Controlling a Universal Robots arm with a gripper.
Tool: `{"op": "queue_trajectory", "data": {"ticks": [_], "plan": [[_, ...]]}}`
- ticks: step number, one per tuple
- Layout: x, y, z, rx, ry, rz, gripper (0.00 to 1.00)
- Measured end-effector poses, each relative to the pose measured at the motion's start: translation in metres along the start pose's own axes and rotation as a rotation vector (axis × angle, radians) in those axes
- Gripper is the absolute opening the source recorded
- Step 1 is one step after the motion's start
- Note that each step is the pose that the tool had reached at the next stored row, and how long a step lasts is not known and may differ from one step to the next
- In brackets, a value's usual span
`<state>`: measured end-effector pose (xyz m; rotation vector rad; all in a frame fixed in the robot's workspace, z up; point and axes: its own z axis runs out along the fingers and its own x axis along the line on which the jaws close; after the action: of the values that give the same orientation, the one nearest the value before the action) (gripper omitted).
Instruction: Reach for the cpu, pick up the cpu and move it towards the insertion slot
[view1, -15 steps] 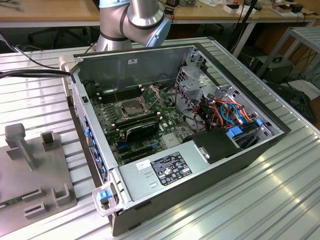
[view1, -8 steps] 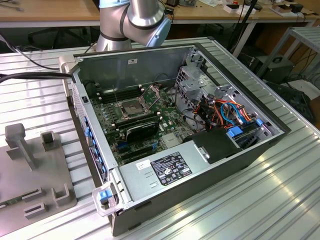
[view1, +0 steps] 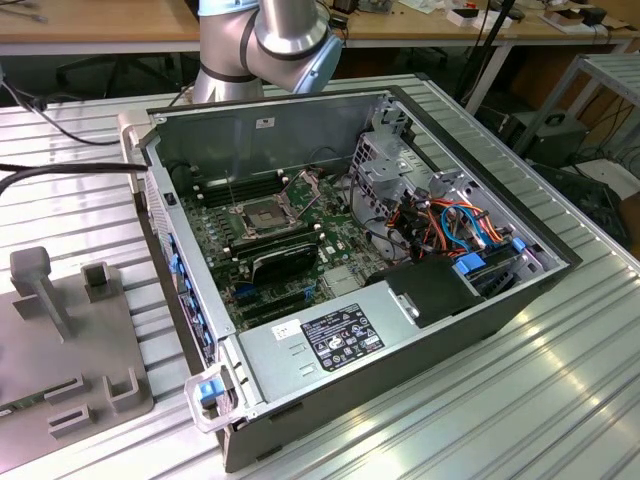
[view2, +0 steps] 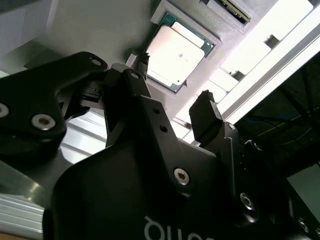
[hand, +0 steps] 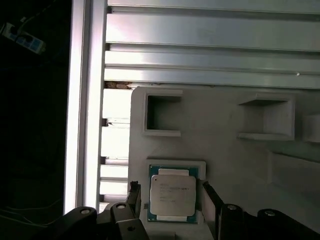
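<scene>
Both fingers (hand: 134, 194) of the claw (hand: 170, 192) are spread apart, one at each side of the cpu (hand: 172, 196), which lies flat in the recess of a pale holder (hand: 225, 150). It looks light, stiff and fragile; hold its opposite edges.

My work table (view1: 530, 390) is ribbed silver aluminium, its long grooves catching bright glare. Beyond its far edge in the exterior view, wooden workbenches (view1: 90, 25) run along the back, strewn with cables and small items too blurred to tell. On the exterior view's right stands a grey metal shelf frame (view1: 612, 72). In the first wrist view, the floor (hand: 30, 150) past the table edge lies in deep shadow, with a pale power strip (hand: 22, 37) on it
</scene>
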<state>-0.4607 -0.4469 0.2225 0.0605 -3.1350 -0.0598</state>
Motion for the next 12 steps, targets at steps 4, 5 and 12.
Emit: {"op": "queue_trajectory", "data": {"ticks": [4,5,12], "plan": [[-0.0003,-0.0008,0.0054,0.0001,-0.0001,0.0,0.6],[-0.0004,-0.0011,0.0066,0.0002,0.0001,0.0,0.6],[-0.0005,-0.0015,0.0077,0.0004,0.0,0.0,0.6]]}}
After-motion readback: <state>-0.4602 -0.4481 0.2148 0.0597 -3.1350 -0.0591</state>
